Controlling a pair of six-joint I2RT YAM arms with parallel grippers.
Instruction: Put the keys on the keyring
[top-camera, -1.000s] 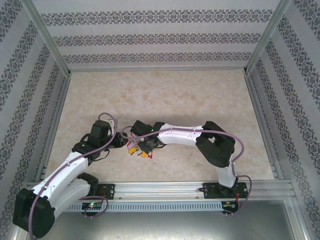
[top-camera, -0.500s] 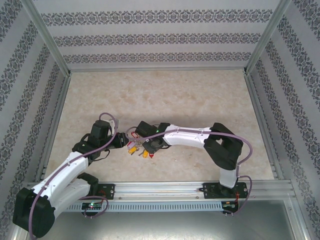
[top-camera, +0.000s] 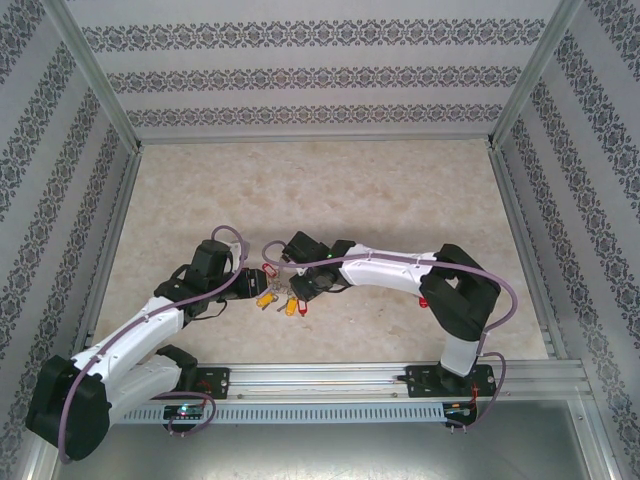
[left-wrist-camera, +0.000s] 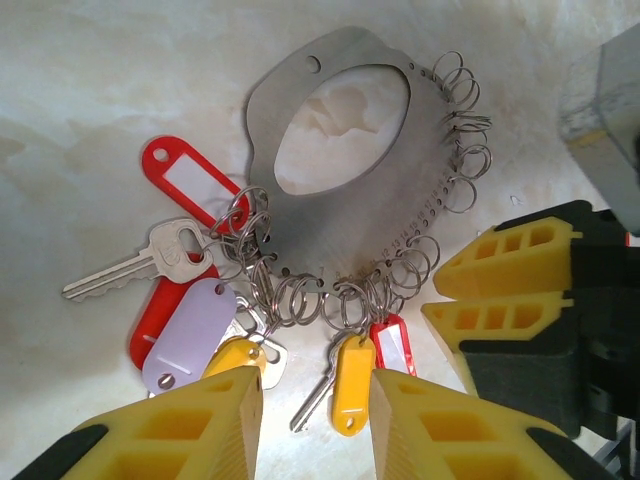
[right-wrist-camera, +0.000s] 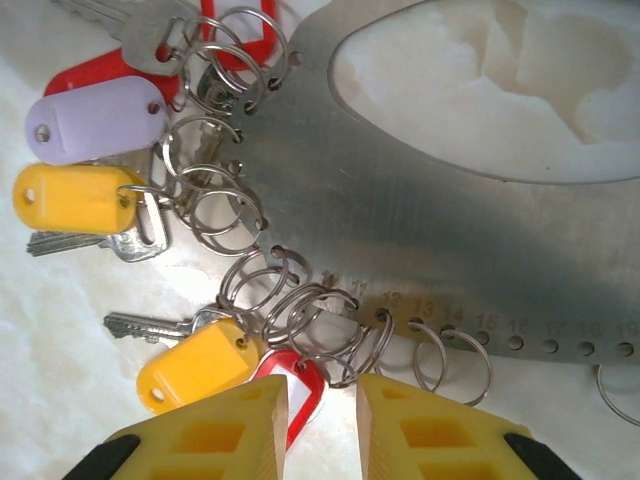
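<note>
From above, both arms reach to the middle of the marble table (top-camera: 350, 190). The left gripper (top-camera: 254, 285) and the right gripper (top-camera: 294, 290) point toward each other, with the keys (top-camera: 278, 301) lying on the table between them. Here the jaw gaps are too small to judge.

In the left wrist view, the keyring (left-wrist-camera: 370, 235) is a flat grey plate with an oval hole, and it lies on the table. Small metal rings (left-wrist-camera: 300, 298) hang along its edge. The keys (left-wrist-camera: 140, 262) spread out at its near left side, with a red tag (left-wrist-camera: 185, 185), a lilac tag (left-wrist-camera: 190, 335) and a yellow tag (left-wrist-camera: 352, 385). The left gripper (left-wrist-camera: 315, 432) stands with a narrow gap and grips nothing; the yellow tag lies on the table just beyond this gap. The right gripper (left-wrist-camera: 432, 302) comes in from the right, close beside the ring-lined edge.

In the right wrist view, the keyring (right-wrist-camera: 430, 240) takes the upper part, with the rings (right-wrist-camera: 290, 300) on its lower edge. The right gripper (right-wrist-camera: 322, 440) has a narrow gap. A small red tag (right-wrist-camera: 298, 392) reaches to one fingertip (right-wrist-camera: 215, 440); I cannot tell if it is pinched.
</note>
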